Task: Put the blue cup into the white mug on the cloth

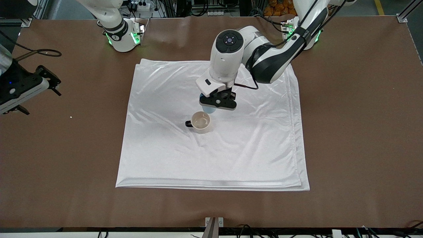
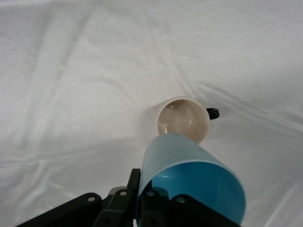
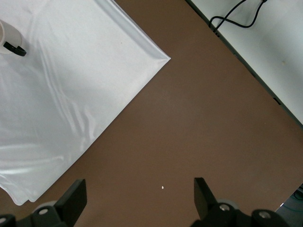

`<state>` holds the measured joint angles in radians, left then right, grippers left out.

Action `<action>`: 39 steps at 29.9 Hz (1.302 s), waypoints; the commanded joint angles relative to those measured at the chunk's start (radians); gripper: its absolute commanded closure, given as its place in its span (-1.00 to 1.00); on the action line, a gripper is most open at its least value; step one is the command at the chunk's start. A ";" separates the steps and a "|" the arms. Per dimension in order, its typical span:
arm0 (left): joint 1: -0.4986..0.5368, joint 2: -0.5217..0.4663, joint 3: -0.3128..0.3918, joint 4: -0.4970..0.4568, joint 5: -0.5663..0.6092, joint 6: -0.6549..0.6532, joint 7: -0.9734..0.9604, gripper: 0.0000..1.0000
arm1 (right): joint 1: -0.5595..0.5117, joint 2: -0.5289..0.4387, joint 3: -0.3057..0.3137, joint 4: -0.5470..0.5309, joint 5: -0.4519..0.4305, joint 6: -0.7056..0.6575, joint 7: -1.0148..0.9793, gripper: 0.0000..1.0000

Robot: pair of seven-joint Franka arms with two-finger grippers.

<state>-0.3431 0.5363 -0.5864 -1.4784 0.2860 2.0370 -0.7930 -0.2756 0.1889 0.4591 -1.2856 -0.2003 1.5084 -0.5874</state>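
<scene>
The white mug (image 1: 200,122) stands upright on the cloth (image 1: 165,152), near its middle, with its black handle toward the right arm's end. It is empty in the left wrist view (image 2: 183,119). My left gripper (image 1: 206,101) is shut on the wall of the blue cup (image 1: 208,108). It holds the cup tilted over the cloth, just beside the mug's rim. In the left wrist view one finger is inside the blue cup (image 2: 189,170) and one outside, at the left gripper (image 2: 142,194). My right gripper (image 3: 139,201) is open and empty over bare table.
The right arm waits at its end of the table (image 1: 347,132), its gripper (image 1: 54,86) off the cloth. A small white crumb (image 1: 71,116) lies on the brown table under it. The mug's handle (image 3: 14,48) and the cloth's corner (image 3: 161,57) show in the right wrist view.
</scene>
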 commanded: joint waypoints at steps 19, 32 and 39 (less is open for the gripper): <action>-0.077 0.143 0.069 0.053 0.022 0.112 -0.026 1.00 | -0.039 -0.069 0.019 -0.001 0.059 -0.139 0.418 -1.00; -0.185 0.180 0.195 0.053 0.015 0.175 -0.026 1.00 | -0.068 -0.170 0.013 -0.100 0.131 -0.134 0.589 -1.00; -0.185 0.189 0.195 0.053 0.015 0.184 -0.028 1.00 | -0.073 -0.227 0.012 -0.178 0.137 -0.094 0.647 -1.00</action>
<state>-0.5167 0.7098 -0.3999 -1.4522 0.2860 2.2117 -0.7957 -0.3243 0.0379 0.4695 -1.3622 -0.0965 1.3736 0.0102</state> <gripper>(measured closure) 0.965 0.000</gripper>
